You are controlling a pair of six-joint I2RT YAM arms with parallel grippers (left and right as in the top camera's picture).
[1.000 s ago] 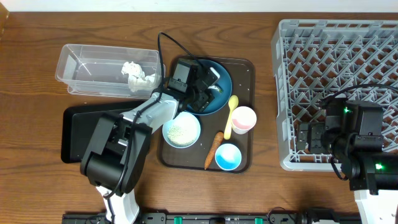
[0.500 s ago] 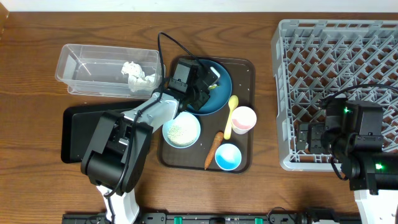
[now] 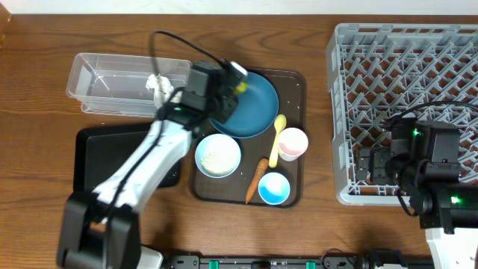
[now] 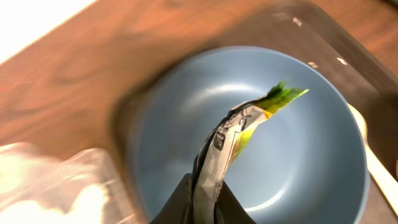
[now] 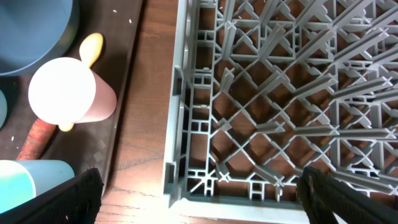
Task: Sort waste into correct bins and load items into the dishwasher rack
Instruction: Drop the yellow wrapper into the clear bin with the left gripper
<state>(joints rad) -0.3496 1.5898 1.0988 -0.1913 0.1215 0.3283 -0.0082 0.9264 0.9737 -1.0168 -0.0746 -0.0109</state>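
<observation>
My left gripper (image 3: 234, 78) is shut on the small yellow-green wrapper (image 4: 239, 134) and holds it above the large blue plate (image 3: 252, 108). In the left wrist view the wrapper stands pinched between the fingers (image 4: 202, 208), with the plate (image 4: 305, 162) below it. The clear tub (image 3: 112, 82) holds a crumpled white tissue (image 3: 157, 85); the black bin (image 3: 101, 161) lies in front of it. The orange carrot (image 3: 256, 179) lies on the brown tray (image 3: 296, 81). My right gripper (image 5: 199, 199) is open over the near left corner of the grey dishwasher rack (image 5: 280, 93), holding nothing.
On the tray stand a white bowl with rice grains (image 3: 218, 155), a pale yellow spoon (image 3: 277, 138), a white cup with a pinkish inside (image 3: 292, 143) and a small light-blue cup (image 3: 274, 187). The rack (image 3: 407, 97) fills the table's right side.
My left gripper closed on the wrapper, lifted it off the blue plate and swung left and back towards the clear tub. The right arm has not moved.
</observation>
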